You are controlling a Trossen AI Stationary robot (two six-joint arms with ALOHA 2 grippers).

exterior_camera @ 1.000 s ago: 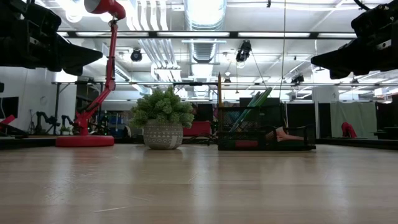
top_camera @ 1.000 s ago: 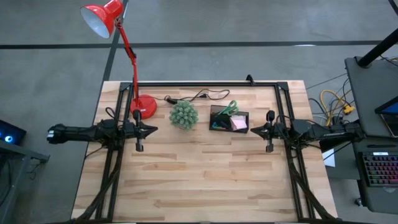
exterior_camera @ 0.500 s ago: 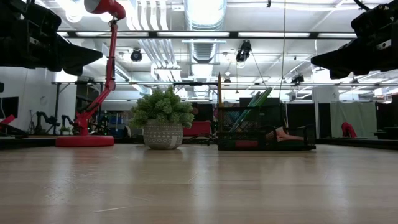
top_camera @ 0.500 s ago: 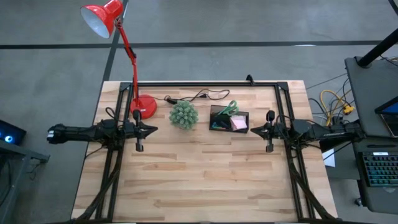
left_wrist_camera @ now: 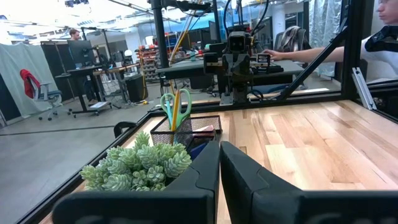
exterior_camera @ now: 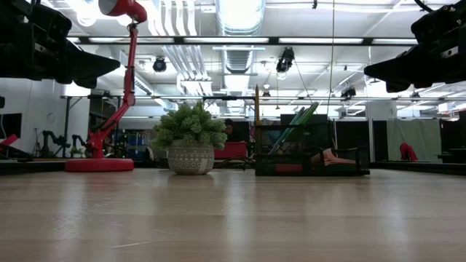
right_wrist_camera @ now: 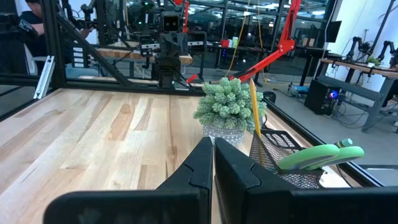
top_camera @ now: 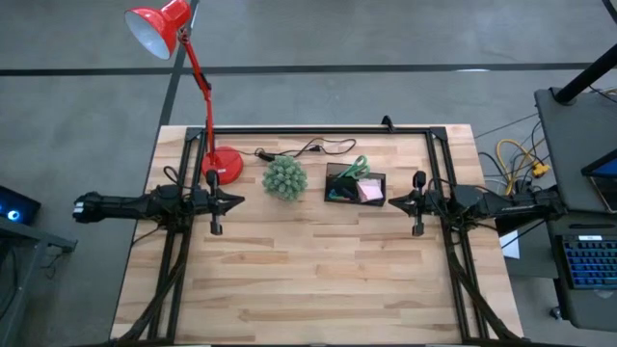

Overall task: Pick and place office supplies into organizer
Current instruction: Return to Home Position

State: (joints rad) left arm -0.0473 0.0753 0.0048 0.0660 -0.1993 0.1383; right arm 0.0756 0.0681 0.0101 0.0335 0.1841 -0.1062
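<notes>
Now you see a wooden table (top_camera: 318, 280) on grey floor (top_camera: 386, 39), left gripper (top_camera: 236, 200) and right gripper (top_camera: 392, 201) pressed closed at its sides; the organizer (top_camera: 355, 188) holds scissors (top_camera: 357, 168) beside the plant (top_camera: 284, 178).

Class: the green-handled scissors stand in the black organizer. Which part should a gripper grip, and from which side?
Grip the scissors by the green handle loops, from above: they stand handles-up, blades inside the organizer, so likely only the loops are free.
</notes>
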